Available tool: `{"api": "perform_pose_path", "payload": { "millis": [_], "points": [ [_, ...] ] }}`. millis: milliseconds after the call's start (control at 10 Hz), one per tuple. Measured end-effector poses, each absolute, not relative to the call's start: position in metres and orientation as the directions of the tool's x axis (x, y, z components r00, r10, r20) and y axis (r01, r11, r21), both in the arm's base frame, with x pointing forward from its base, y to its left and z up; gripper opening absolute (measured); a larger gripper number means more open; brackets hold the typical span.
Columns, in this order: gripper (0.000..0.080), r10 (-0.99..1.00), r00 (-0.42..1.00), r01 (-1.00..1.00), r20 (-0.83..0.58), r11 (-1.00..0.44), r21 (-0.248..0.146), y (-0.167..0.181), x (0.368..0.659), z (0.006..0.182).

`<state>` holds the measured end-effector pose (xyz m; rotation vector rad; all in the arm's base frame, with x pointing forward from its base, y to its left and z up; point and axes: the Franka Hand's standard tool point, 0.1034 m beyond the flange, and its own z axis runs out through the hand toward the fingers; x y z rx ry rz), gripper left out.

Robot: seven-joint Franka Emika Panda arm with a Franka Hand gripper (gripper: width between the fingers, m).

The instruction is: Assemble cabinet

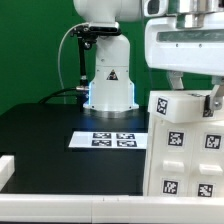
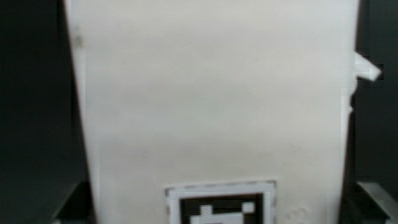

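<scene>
The cabinet body [image 1: 185,150], a tall white box with several black-and-white tags on its faces, stands at the exterior view's right. My gripper [image 1: 195,95] comes down from above and straddles its separate top piece, one dark finger [image 1: 213,97] against its side. In the wrist view the same white top piece [image 2: 205,100] fills the whole span between the jaws, with a tag [image 2: 221,205] near the gripper [image 2: 221,212]. The dark fingers [image 2: 71,205] sit tight against both sides, so the gripper is shut on it. Two cabinet door panels are in view.
The marker board [image 1: 112,139] lies flat on the black table [image 1: 45,130] in front of the white robot pedestal [image 1: 110,85] with its blue glow. A white ledge [image 1: 70,207] runs along the table's near edge, rising at the left corner [image 1: 8,165].
</scene>
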<state>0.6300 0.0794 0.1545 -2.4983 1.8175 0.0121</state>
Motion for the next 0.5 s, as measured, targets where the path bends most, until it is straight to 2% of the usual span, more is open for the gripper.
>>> {"api": "perform_pose_path", "payload": {
  "millis": [200, 500],
  "points": [
    [0.0557, -0.998, 0.025, -0.999, -0.053, -0.022, -0.042, 0.0799, 0.6334, 0.1551],
    [0.0557, -0.988, -0.141, -0.988, -0.060, 0.144, -0.052, 0.0814, 0.6357, 0.1552]
  ]
}}
